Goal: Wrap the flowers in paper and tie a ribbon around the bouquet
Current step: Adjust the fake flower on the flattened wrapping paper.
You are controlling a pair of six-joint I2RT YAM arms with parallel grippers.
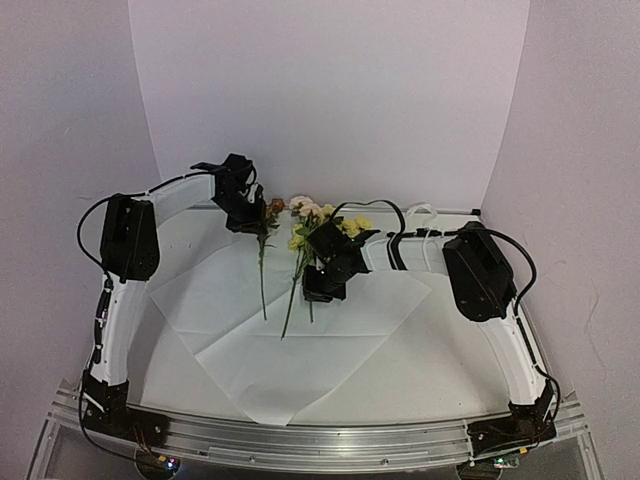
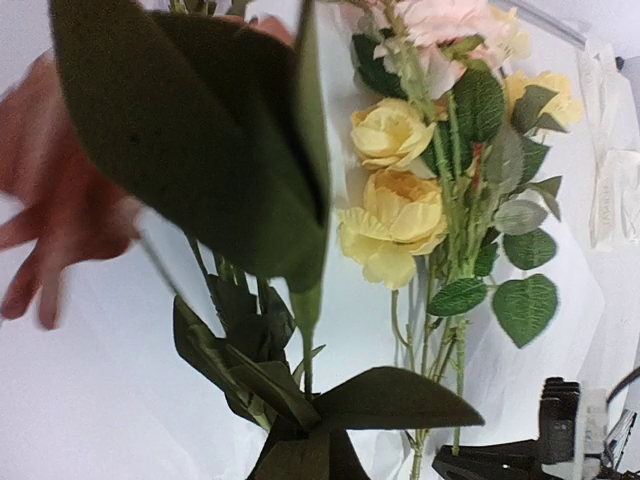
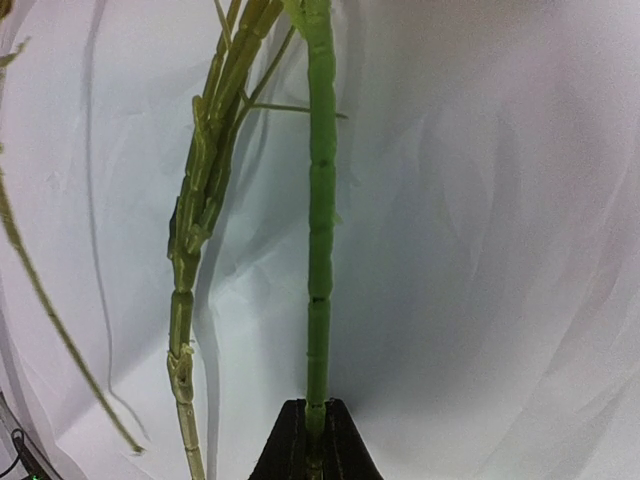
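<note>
A: What sits closest to the overhead lens?
B: The metal rail (image 1: 320,440) along the near table edge, with the left arm base (image 1: 105,400) and right arm base (image 1: 512,432) bolted to it. Just beyond it a corner of the paper (image 1: 290,370) points toward the rail. The sheet lies flat on the table (image 1: 470,340), turned like a diamond, with creases running across it.
A: Start at the left, then.
B: The left gripper (image 1: 252,225) hangs over the sheet's far left edge. Its jaws are pressed together on one orange-pink flower (image 1: 275,206), pinching it high on the stem among dark leaves. The thin stem runs down over the paper toward the rail.
A: And the rest of the bunch?
B: The flowers (image 1: 318,220) lie just to the right, with yellow, pink and cream heads at the sheet's far edge and stems stretched over the middle of the paper.
A: The right gripper?
B: The right gripper (image 1: 322,290) is low over those stems. Its wrist camera shows the fingers (image 3: 285,455) closed on one thick green stem, with thinner stems loose to the left of it against the white sheet.
A: Any ribbon?
B: A pale strip, seemingly the ribbon (image 1: 424,210), lies bunched at the far right of the table, off the paper and apart from both grippers
</note>
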